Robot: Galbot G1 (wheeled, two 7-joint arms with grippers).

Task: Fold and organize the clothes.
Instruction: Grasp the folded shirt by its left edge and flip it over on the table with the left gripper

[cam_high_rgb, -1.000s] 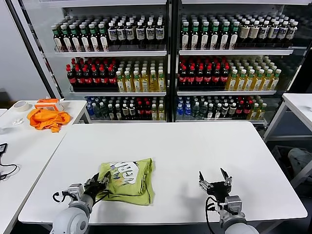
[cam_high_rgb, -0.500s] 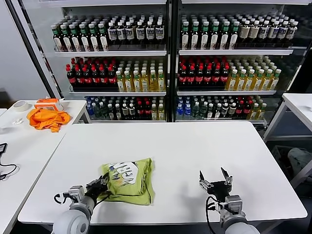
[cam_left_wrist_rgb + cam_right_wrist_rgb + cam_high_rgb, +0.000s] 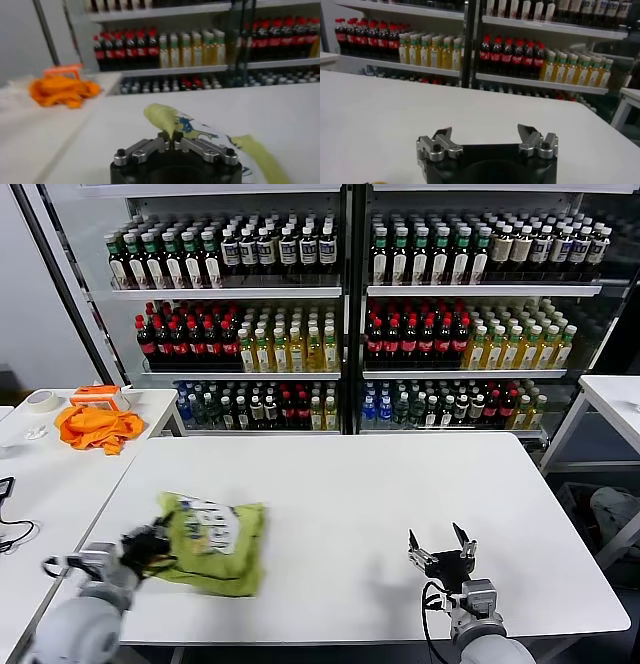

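Note:
The lime yellow-green T-shirt (image 3: 213, 542) is being lifted off the white table (image 3: 360, 494), near its front left, with the white printed graphic facing up. My left gripper (image 3: 152, 548) is shut on the shirt's left edge. In the left wrist view the cloth (image 3: 186, 125) is pinched between the closed fingertips of the left gripper (image 3: 171, 141). My right gripper (image 3: 441, 553) hovers open and empty above the table's front right; it also shows in the right wrist view (image 3: 486, 138) with jaws wide apart.
A bright orange cloth (image 3: 97, 427) and a roll of tape (image 3: 42, 401) lie on a side table (image 3: 40, 484) at the left. Drink shelves (image 3: 340, 304) stand behind the table. Another table's corner (image 3: 615, 399) is at the right.
My left gripper has closed on the T-shirt and raised it. The right gripper has stayed in place, open.

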